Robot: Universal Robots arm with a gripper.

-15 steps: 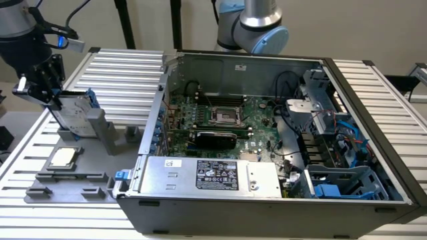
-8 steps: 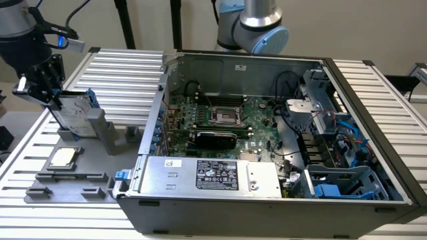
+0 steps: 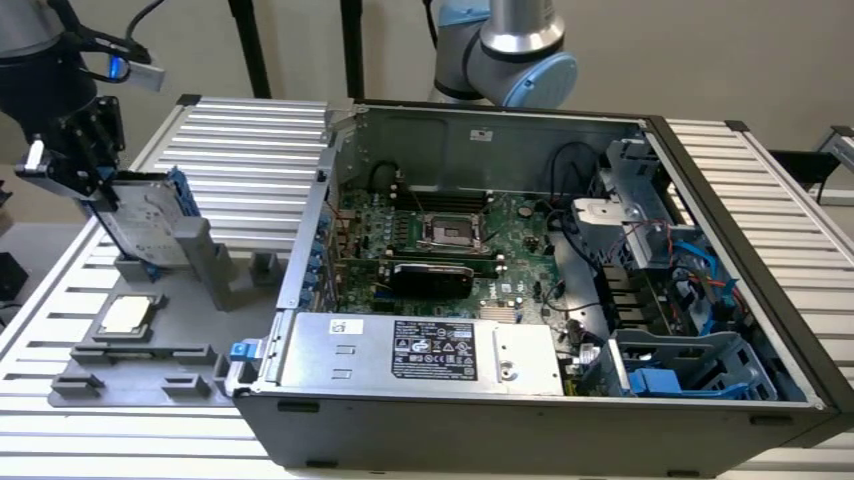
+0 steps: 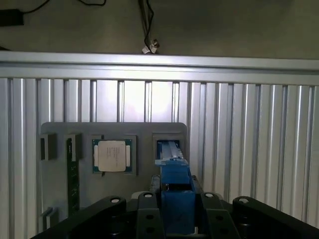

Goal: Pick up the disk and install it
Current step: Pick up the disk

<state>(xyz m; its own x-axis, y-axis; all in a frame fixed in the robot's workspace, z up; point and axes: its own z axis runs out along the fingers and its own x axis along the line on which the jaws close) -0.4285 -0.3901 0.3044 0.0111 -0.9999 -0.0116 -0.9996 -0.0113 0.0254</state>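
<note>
Looks like the gripper (image 3: 102, 192) is clamped on the top edge of the disk (image 3: 144, 222), which stands upright by its stand on the grey tray (image 3: 134, 378), probably so both faces are grabbable, well apart from the open computer case (image 3: 467, 130).

An open desktop computer case (image 3: 534, 440) lies on a ribbed aluminium table (image 3: 254, 125). Inside it are a green motherboard (image 3: 514, 235), a grey power supply box (image 3: 347, 355) with a black label along the near wall, and a drive cage (image 3: 694, 365) at the exterior view's right. Left of the case, a grey holder tray (image 3: 134, 380) carries a square silver processor chip (image 3: 124, 315) and a green memory stick (image 4: 73, 174).
</note>
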